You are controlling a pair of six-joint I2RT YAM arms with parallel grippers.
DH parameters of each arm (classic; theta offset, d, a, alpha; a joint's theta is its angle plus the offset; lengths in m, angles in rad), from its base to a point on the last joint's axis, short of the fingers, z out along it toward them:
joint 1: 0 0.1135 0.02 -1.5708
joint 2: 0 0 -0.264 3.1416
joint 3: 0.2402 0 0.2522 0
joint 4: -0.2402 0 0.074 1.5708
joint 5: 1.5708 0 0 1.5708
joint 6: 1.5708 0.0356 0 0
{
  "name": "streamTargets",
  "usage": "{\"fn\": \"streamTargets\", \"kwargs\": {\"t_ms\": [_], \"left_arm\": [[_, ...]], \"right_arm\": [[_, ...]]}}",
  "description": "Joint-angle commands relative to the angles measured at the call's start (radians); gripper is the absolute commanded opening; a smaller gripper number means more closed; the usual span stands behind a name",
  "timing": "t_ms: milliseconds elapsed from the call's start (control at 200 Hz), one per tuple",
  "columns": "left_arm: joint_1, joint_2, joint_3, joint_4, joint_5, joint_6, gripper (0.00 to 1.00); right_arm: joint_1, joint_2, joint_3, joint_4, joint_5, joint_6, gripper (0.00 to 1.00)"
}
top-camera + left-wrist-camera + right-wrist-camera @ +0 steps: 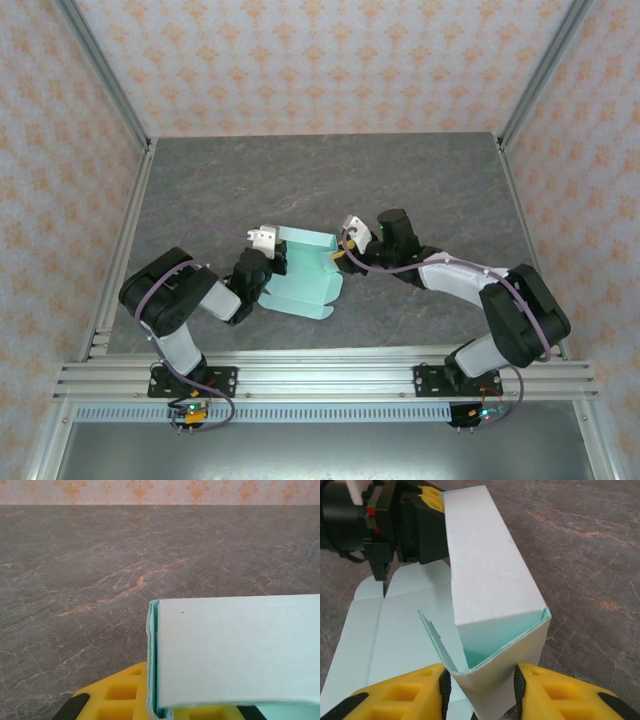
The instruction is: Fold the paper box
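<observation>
1. Sitting mid-table, the paper box (pixel 303 285) is half folded: a flat sheet lies on the grey marbled table (pixel 400 180), with one long wall raised along its far edge.
2. Left gripper (pixel 277 256) is at the wall's left end, pressed together on the card. In its own wrist view the box (pixel 235 650) fills the lower right, and its edge runs down into the left gripper (pixel 157 709) between the yellow fingers (pixel 117 700).
3. In the right wrist view, the left gripper (pixel 432 502) pinches the far top corner of the box (pixel 490 570).
4. Right gripper (pixel 345 252) is at the wall's right end. In its own view the right gripper (pixel 479 692) straddles the folded corner, a yellow finger (pixel 405 695) on each side, both touching card. The jaws are partly spread; I cannot tell whether they squeeze.
5. The corner gapes open, deeper green inside, with a small tab leaning just left of it.
6. The flat flaps spread toward the arm bases.
</observation>
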Motion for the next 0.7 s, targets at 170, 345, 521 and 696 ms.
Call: {"fn": "streamTargets", "kwargs": {"t_ms": [170,345,521,696], "left_arm": [[-0.056,-0.037,-0.01,-0.022,-0.129,-0.016,0.0],[-0.117,-0.041,-0.002,-0.041,-0.234,-0.049,0.0],[-0.148,-0.049,0.0,-0.056,-0.281,-0.085,0.0],[-0.185,-0.064,0.023,-0.135,-0.324,-0.119,0.03]], "right_arm": [[0.114,0.08,-0.063,0.359,0.358,0.182,0.41],[0.183,0.151,-0.092,0.543,0.665,0.26,0.38],[0.222,0.2,-0.096,0.628,0.878,0.313,0.33],[0.278,0.279,-0.076,0.713,1.076,0.333,0.34]]}}
